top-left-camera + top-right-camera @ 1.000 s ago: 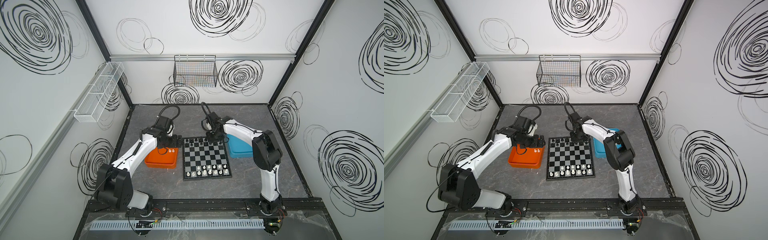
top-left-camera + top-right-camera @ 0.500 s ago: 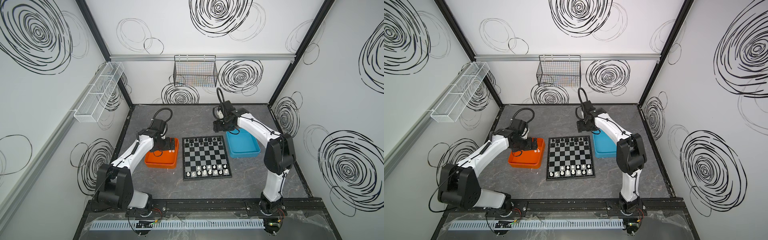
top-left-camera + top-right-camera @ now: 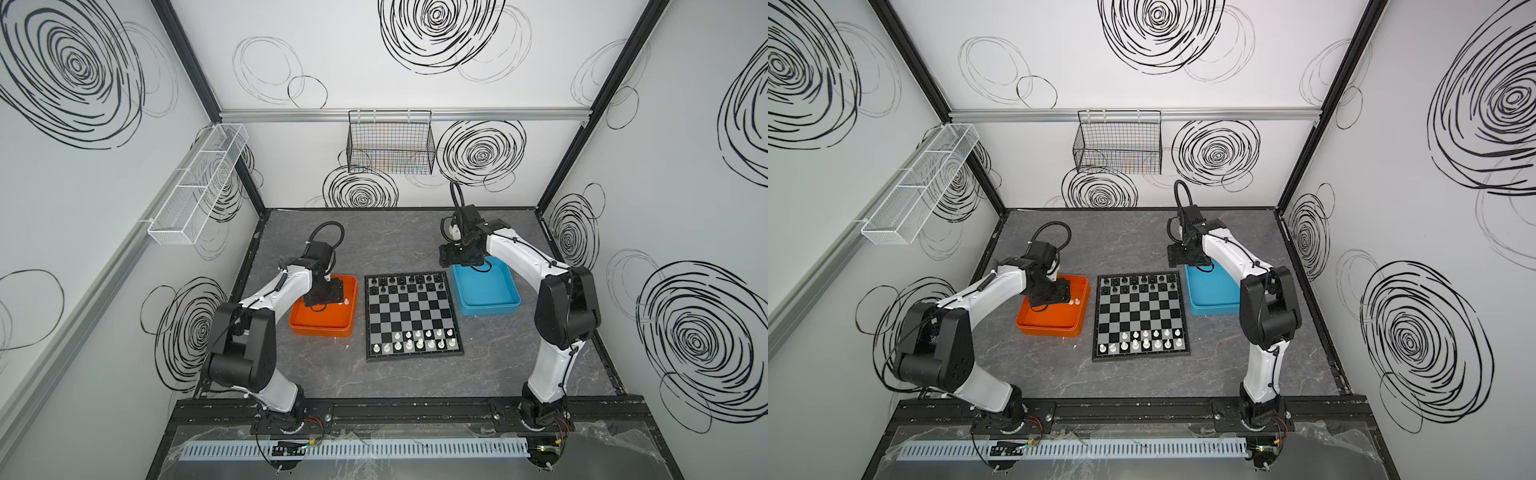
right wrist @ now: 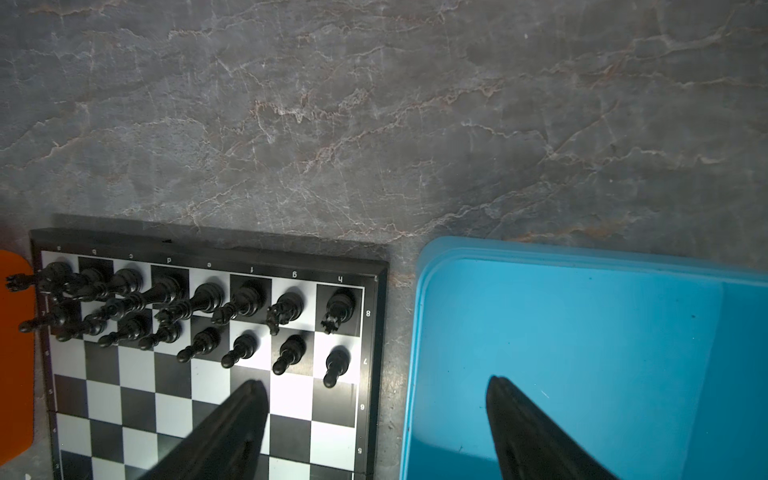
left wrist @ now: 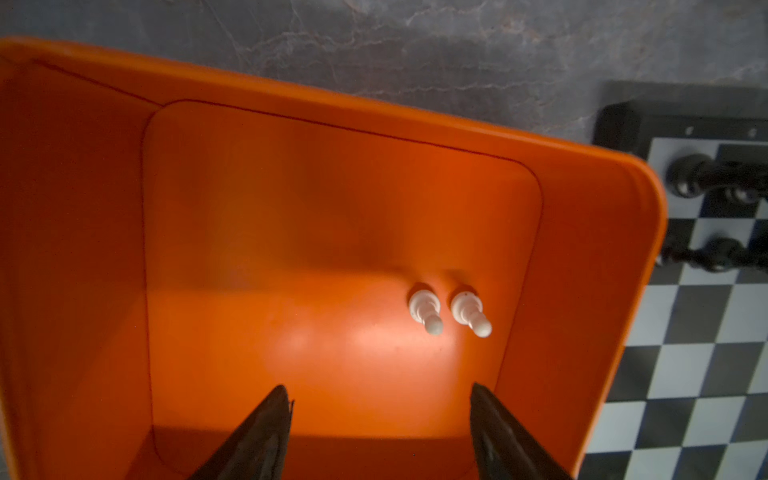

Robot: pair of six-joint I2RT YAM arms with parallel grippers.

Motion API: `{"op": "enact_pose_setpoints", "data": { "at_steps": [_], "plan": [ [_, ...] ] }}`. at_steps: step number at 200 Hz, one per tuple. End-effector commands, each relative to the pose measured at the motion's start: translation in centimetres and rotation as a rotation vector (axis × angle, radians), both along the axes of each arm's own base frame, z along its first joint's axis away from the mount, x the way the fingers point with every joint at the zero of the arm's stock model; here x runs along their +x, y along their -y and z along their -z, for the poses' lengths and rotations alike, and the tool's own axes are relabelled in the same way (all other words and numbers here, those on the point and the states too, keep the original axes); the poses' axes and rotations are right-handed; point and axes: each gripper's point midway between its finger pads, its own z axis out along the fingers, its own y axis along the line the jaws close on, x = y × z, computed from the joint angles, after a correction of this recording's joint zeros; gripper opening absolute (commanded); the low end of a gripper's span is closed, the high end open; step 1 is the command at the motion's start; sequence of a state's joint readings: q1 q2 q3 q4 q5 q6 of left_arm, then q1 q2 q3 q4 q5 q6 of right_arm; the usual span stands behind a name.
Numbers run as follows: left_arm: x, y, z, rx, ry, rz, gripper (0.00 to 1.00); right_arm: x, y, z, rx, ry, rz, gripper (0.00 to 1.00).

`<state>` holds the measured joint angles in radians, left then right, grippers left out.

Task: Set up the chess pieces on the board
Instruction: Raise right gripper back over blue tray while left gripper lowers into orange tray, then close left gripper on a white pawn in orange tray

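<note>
The board (image 3: 411, 316) lies mid-table, also seen in the right wrist view (image 4: 208, 399). Black chess pieces (image 4: 245, 299) fill its two far rows. White chess pieces (image 3: 415, 338) stand in its two near rows. Two white pawns (image 5: 424, 307) (image 5: 468, 311) stand upright in the orange tray (image 5: 291, 208). My left gripper (image 5: 378, 392) hangs open over that tray, short of the pawns, nothing between its fingers. My right gripper (image 4: 374, 380) is open and empty, straddling the gap between the board's far right corner and the blue tray (image 4: 582, 332).
The orange tray (image 3: 322, 328) sits left of the board and the blue tray (image 3: 490, 309) right of it, with no piece showing in the blue one. A wire basket (image 3: 390, 143) hangs on the back wall and a mesh shelf (image 3: 199, 187) on the left wall.
My right gripper has left the board's far rows, moved right and back towards the blue tray, and its jaws have opened. My left gripper has shifted slightly over the orange tray.
</note>
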<state>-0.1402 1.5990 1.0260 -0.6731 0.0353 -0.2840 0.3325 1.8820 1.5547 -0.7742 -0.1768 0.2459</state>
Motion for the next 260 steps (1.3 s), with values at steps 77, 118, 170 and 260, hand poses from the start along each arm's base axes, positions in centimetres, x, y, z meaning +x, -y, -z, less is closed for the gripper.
{"op": "enact_pose_setpoints", "data": {
  "at_steps": [77, 118, 170, 260],
  "plan": [
    [2.9, 0.8, 0.8, -0.016, 0.05, 0.015, 0.5, 0.3, 0.7, -0.3, 0.001, 0.021, -0.002, 0.87],
    [3.3, 1.4, 1.4, -0.022, 0.046, 0.024, 0.46, 0.3, 0.9, 0.1, -0.003, 0.012, -0.001, 0.87],
    [3.2, 1.9, 2.1, -0.02, 0.03, 0.038, 0.42, 0.3, 1.2, 0.7, -0.004, 0.0, 0.003, 0.87],
    [2.5, 2.4, 3.1, -0.006, 0.003, 0.057, 0.33, 0.3, 1.6, 1.6, -0.007, -0.019, 0.007, 0.87]
  ]
}}
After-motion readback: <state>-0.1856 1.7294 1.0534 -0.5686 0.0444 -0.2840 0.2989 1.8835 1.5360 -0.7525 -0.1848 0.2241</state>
